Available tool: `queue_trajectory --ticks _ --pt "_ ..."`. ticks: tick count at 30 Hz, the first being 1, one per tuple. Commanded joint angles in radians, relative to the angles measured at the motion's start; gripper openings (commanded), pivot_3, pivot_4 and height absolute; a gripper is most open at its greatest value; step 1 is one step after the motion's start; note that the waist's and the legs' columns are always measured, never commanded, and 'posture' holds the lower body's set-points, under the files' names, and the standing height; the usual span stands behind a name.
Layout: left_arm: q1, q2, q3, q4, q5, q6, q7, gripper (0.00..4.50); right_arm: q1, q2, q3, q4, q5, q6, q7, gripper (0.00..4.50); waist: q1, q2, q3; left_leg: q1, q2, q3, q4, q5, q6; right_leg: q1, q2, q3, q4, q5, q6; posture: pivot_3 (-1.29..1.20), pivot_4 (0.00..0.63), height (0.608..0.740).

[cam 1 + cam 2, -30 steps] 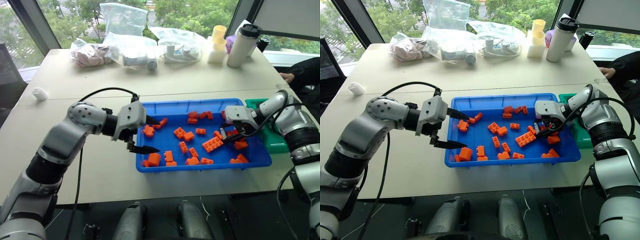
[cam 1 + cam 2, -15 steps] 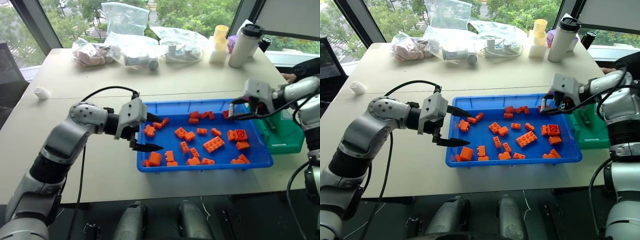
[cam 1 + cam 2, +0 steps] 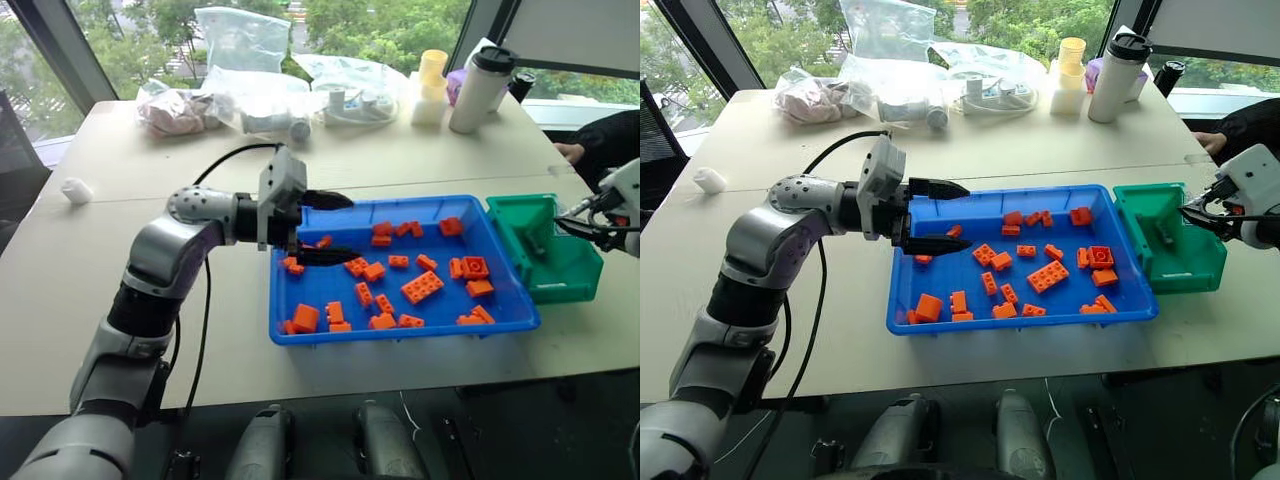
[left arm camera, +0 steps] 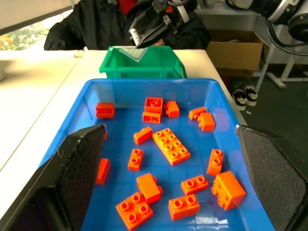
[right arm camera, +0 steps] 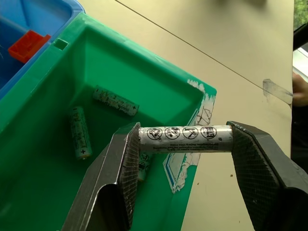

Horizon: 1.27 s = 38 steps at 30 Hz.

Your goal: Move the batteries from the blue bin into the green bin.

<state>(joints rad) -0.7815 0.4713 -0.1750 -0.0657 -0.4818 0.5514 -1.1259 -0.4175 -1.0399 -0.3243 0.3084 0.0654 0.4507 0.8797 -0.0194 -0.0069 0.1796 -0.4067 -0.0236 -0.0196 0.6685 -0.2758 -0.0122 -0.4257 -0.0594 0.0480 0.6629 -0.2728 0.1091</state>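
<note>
My right gripper [image 5: 185, 144] is shut on a silver-grey battery [image 5: 185, 138], held crosswise between the fingers above a corner of the green bin [image 5: 57, 86]. Two batteries [image 5: 115, 100] lie on the bin's floor, and a third is partly hidden behind my finger. From the head, the right gripper [image 3: 590, 215] hangs at the right side of the green bin [image 3: 545, 255]. The blue bin [image 3: 400, 335] holds several orange bricks [image 3: 423, 288]. My left gripper [image 3: 335, 228] is open over its left end, with nothing between the fingers [image 4: 72, 178].
A tumbler [image 3: 475, 90], cups [image 3: 432, 85] and plastic bags [image 3: 250, 95] stand along the table's far side. A small white object [image 3: 75, 190] lies at the left. A person in a dark jacket [image 4: 120, 29] is beyond the green bin, with a hand [image 3: 573, 152] on the table.
My right gripper has swung right and up, out of the blue bin to the green bin, carrying the battery. My left gripper has risen and moved right over the blue bin.
</note>
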Motion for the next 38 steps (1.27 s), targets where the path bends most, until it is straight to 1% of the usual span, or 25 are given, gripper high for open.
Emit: queue_trajectory --ticks 1,3,4,5,6,7,12,15,17,18,21,24,27,30,33,38 --pt "-0.038 -0.029 0.024 -0.012 -0.015 -0.021 0.015 4.5 0.005 -0.013 -0.029 -0.043 0.021 0.002 -0.031 2.16 0.003 0.0 0.0 0.0 0.0 0.0 0.0 0.0 0.0 0.0 0.0 0.0 0.0 0.0 0.0 0.0 0.15 0.74" --pt "-0.041 -0.034 0.026 -0.014 -0.014 -0.021 0.02 4.5 0.003 -0.012 -0.015 -0.031 0.023 -0.006 -0.037 2.16 0.005 0.0 0.0 0.0 0.0 0.0 0.0 0.0 0.0 0.0 -0.001 0.0 0.0 0.0 0.0 0.0 0.15 0.74" --pt "-0.04 -0.034 0.027 -0.014 -0.011 -0.021 0.021 4.5 0.0 -0.011 -0.008 -0.027 0.024 -0.009 -0.039 3.21 0.005 0.0 0.0 0.0 0.0 0.0 0.0 0.0 0.0 0.0 -0.001 0.0 0.0 0.0 0.0 0.0 0.15 0.74" --pt "-0.038 -0.034 0.028 -0.015 -0.01 -0.021 0.024 4.5 -0.002 -0.01 -0.001 -0.02 0.025 -0.012 -0.042 3.58 0.005 0.0 0.0 0.0 0.0 0.0 0.0 0.0 0.0 0.0 -0.001 0.0 0.0 0.0 0.0 0.0 0.15 0.74" --pt "-0.036 -0.032 0.03 -0.016 -0.008 -0.022 0.026 4.5 -0.006 -0.011 0.008 -0.015 0.021 -0.016 -0.046 4.12 0.005 0.0 0.0 0.0 0.0 0.0 0.0 0.0 0.0 0.0 0.0 0.0 0.0 0.0 0.0 0.0 0.15 0.74" --pt "-0.035 -0.03 0.031 -0.017 -0.007 -0.022 0.028 4.5 -0.008 -0.012 0.015 -0.011 0.019 -0.019 -0.049 4.46 0.005 0.0 0.0 0.0 0.0 0.0 0.0 0.0 0.0 0.0 0.0 0.0 0.0 0.0 0.0 0.0 0.15 0.74" --pt "-0.012 -0.003 0.059 -0.042 -0.009 -0.012 0.059 4.5 -0.046 -0.021 0.024 0.015 0.023 -0.03 -0.081 4.46 0.004 0.0 0.0 0.0 0.0 0.0 0.0 0.0 0.0 0.0 0.0 0.0 0.0 0.0 0.0 0.0 0.15 0.74" --pt "0.006 0.03 0.075 -0.059 -0.006 -0.005 0.074 4.5 -0.077 -0.009 0.002 -0.003 0.056 -0.016 -0.093 4.46 0.003 0.0 0.0 0.0 0.0 0.0 0.0 0.0 0.0 0.0 0.0 0.0 0.0 0.0 0.0 0.0 0.15 0.74" --pt "0.051 0.096 0.108 -0.1 -0.004 0.018 0.082 4.5 -0.093 0.026 -0.046 -0.095 0.148 0.03 -0.075 4.46 -0.001 0.0 0.0 0.0 0.0 0.0 0.0 0.0 0.0 0.0 0.0 0.0 0.0 0.0 0.0 0.0 0.15 0.74" --pt "0.081 0.137 0.133 -0.13 -0.013 0.041 0.085 4.5 -0.078 0.04 -0.072 -0.163 0.202 0.066 -0.054 4.46 -0.004 0.0 0.0 0.0 0.0 0.0 0.0 0.0 0.0 0.0 0.0 0.0 0.0 0.0 0.0 0.0 0.15 0.74" --pt "0.178 0.253 0.235 -0.226 -0.064 0.136 0.112 4.5 0.03 0.054 -0.162 -0.366 0.336 0.204 -0.004 4.46 0.0 0.0 0.0 0.0 0.003 -0.002 -0.002 0.0 0.0 -0.001 0.002 0.001 0.0 0.0 0.0 0.0 0.15 0.74" --pt "0.262 0.314 0.316 -0.297 -0.098 0.222 0.175 4.5 0.116 0.044 -0.224 -0.474 0.394 0.283 0.0 4.46 0.015 0.0 0.0 -0.002 0.002 -0.004 -0.001 0.0 0.0 -0.001 0.001 0.0 -0.001 0.0 0.0 0.0 0.15 0.74" --pt "0.33 0.333 0.39 -0.363 -0.143 0.312 0.25 4.5 0.173 0.057 -0.277 -0.556 0.472 0.363 0.0 4.46 0.027 0.0 0.0 -0.001 -0.001 -0.003 0.001 0.0 0.0 0.002 -0.002 -0.001 -0.001 0.0 0.0 0.0 0.15 0.74" --pt "0.407 0.341 0.447 -0.422 -0.182 0.37 0.298 4.5 0.25 0.085 -0.318 -0.623 0.531 0.413 -0.002 4.46 0.03 -0.001 -0.001 -0.001 -0.001 -0.004 0.001 0.0 0.0 0.003 -0.002 -0.002 -0.002 0.0 0.0 0.0 0.15 0.74" --pt "0.435 0.288 0.485 -0.438 -0.226 0.391 0.368 4.5 0.296 0.129 -0.309 -0.657 0.546 0.41 -0.035 4.46 0.029 -0.001 -0.001 -0.001 0.0 -0.004 0.001 0.0 0.0 0.003 -0.002 -0.002 -0.002 0.0 0.0 0.0 0.15 0.74" --pt "0.439 0.246 0.487 -0.464 -0.262 0.399 0.44 4.5 0.265 0.146 -0.265 -0.643 0.559 0.398 -0.064 4.46 0.027 -0.001 -0.001 0.0 0.0 -0.003 0.001 0.0 0.0 0.003 -0.002 -0.002 -0.001 0.0 0.0 0.0 0.15 0.74"
